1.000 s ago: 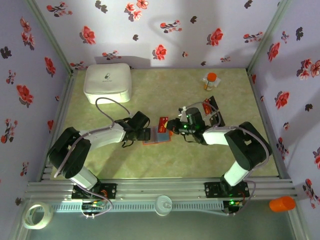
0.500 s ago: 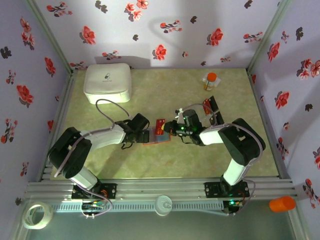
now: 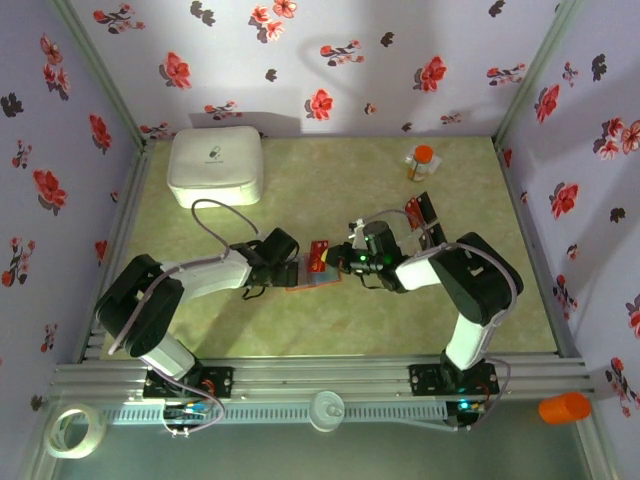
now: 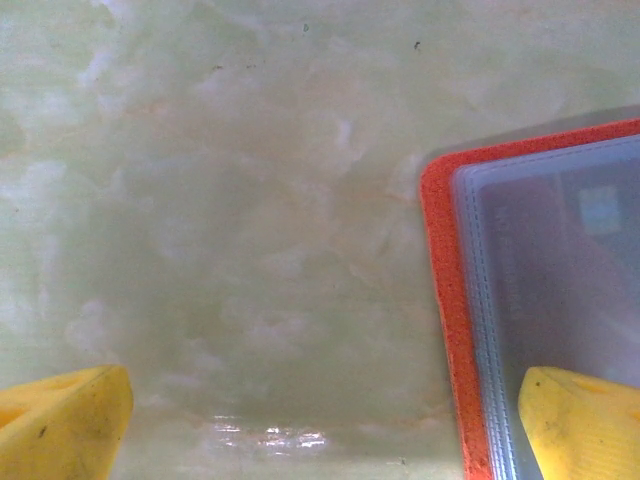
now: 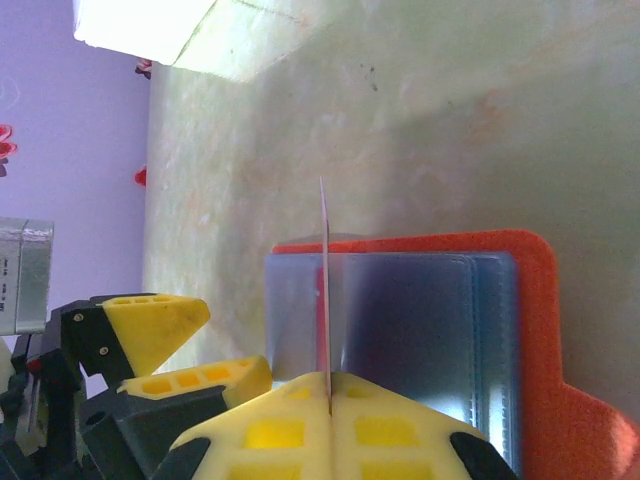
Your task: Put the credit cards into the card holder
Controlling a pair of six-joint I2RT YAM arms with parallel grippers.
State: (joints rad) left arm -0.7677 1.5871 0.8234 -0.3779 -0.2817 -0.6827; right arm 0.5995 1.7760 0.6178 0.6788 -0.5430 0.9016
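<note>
from above, my right gripper (image 3: 338, 258) clamps a red card (image 3: 321, 255) over the card holder (image 3: 312, 276), with the left gripper (image 3: 288, 270) spread wide at the holder's left edge. left wrist: one yellow fingertip (image 4: 580, 420) overlaps the holder's blue-grey pockets inside its orange rim. right wrist: the card stands edge-on over those pockets, so i'd tilt it flatter and feed its leading edge into a slot.

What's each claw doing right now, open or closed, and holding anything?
Left claw: open, holding nothing.
Right claw: closed on a credit card, held edge-on over the card holder.
</note>
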